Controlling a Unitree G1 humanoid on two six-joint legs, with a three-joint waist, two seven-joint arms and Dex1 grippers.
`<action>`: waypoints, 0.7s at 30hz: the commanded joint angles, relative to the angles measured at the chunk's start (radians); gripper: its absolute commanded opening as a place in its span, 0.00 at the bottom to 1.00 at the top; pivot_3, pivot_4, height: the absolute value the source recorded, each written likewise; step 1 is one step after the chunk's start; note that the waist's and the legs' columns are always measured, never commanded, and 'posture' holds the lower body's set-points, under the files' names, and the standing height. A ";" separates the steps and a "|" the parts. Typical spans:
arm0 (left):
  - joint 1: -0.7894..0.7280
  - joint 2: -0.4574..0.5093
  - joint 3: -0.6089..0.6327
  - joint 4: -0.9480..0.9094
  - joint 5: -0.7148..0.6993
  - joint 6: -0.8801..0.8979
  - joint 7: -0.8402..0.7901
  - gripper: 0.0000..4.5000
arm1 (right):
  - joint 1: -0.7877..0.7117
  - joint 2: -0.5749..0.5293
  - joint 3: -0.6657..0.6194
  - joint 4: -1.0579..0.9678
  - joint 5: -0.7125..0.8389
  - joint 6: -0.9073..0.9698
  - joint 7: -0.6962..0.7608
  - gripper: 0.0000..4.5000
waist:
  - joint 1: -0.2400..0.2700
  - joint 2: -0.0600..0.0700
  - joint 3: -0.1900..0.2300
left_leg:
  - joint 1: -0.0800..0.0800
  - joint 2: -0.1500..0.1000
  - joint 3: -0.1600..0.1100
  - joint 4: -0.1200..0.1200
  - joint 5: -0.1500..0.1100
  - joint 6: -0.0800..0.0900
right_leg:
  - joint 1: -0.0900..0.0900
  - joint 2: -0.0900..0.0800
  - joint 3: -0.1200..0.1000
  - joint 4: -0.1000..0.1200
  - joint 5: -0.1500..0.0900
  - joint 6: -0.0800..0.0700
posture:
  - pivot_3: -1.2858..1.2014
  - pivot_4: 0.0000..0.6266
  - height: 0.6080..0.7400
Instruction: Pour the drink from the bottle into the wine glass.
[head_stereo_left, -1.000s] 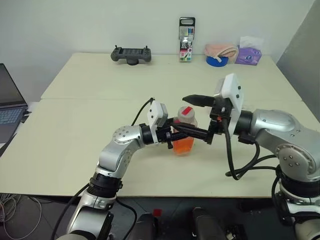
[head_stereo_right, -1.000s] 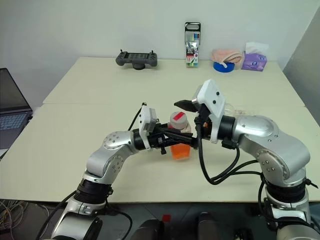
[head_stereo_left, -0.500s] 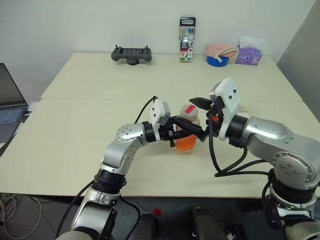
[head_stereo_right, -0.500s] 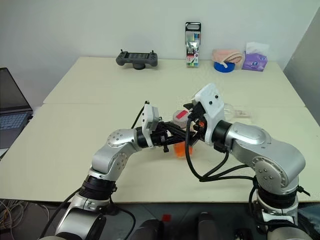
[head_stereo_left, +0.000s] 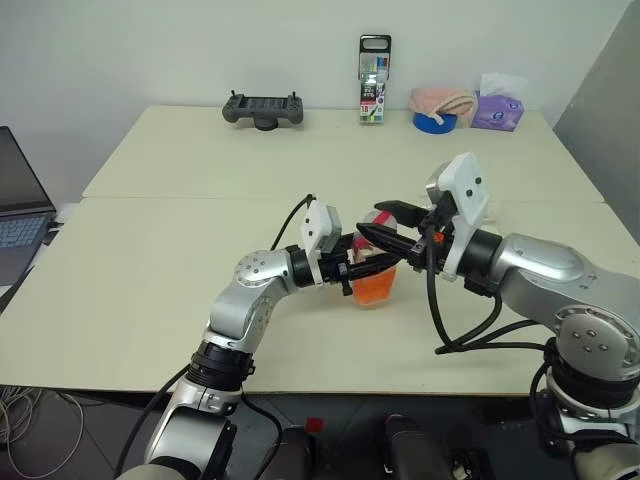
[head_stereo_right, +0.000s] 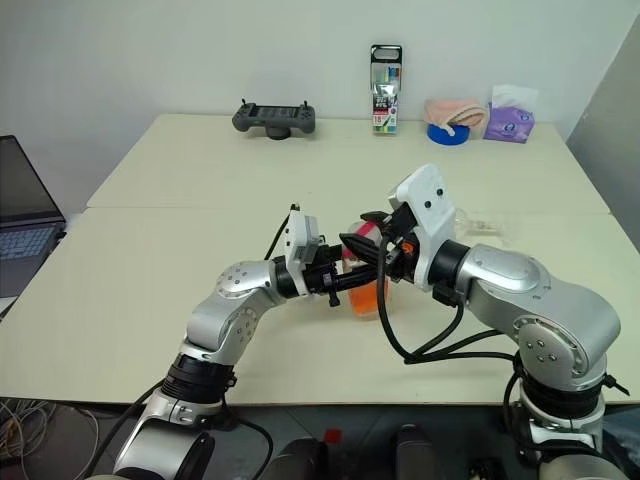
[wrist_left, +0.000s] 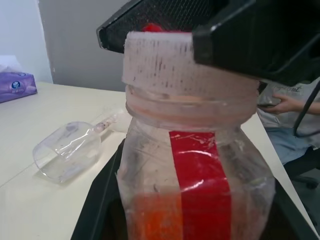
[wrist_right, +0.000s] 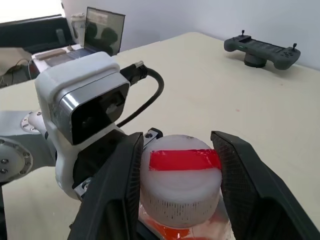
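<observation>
The desk (head_stereo_left: 150, 270) is 2 pale tabletops pushed together. Along its far edge, near 12 o'clock, sit 1 black game controller (head_stereo_left: 263, 109), 1 pack of markers (head_stereo_left: 374, 80), 1 blue tape roll (head_stereo_left: 434, 121) and 1 purple tissue pack (head_stereo_left: 497, 112); 1 laptop (head_stereo_left: 18, 205) shows at 9 o'clock. Near the desk's middle stands 1 bottle (head_stereo_left: 374, 262), upright, with the orange drink (wrist_left: 161, 216) low inside. The left claw (head_stereo_left: 372, 264) is clamped on the bottle's body. The right claw (wrist_right: 180, 175) straddles the red-and-white cap (wrist_right: 181, 181), 1 finger on each side, close against it. 1 wine glass (wrist_left: 67, 157) lies on its side beyond the bottle.
</observation>
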 joint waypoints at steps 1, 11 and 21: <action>-0.027 0.010 0.007 -0.037 -0.019 0.009 -0.019 0.38 | -0.025 -0.094 0.063 0.112 0.037 -0.204 0.412 0.40 | 0.000 0.000 0.000 | 0.000 0.000 0.000 0.000 0.000 0.000 | 0.000 0.000 0.000 0.000 0.000 0.000 | 0.52 0.24 1.00; -0.013 -0.001 -0.017 -0.062 0.025 -0.023 -0.003 0.38 | -0.400 -0.113 0.285 0.945 -0.296 -0.810 1.041 0.40 | -0.020 -0.001 0.001 | 0.004 0.002 -0.001 -0.001 0.001 0.002 | 0.002 0.002 -0.001 0.000 0.001 -0.001 | 0.52 0.24 1.00; -0.035 -0.020 -0.025 -0.048 0.032 -0.037 0.003 0.38 | -0.492 -0.035 0.299 1.008 -0.319 -0.859 1.186 0.40 | -0.006 -0.001 0.000 | 0.000 0.001 0.000 -0.001 0.001 0.001 | -0.001 -0.001 0.000 -0.001 0.002 -0.001 | 0.52 0.24 1.00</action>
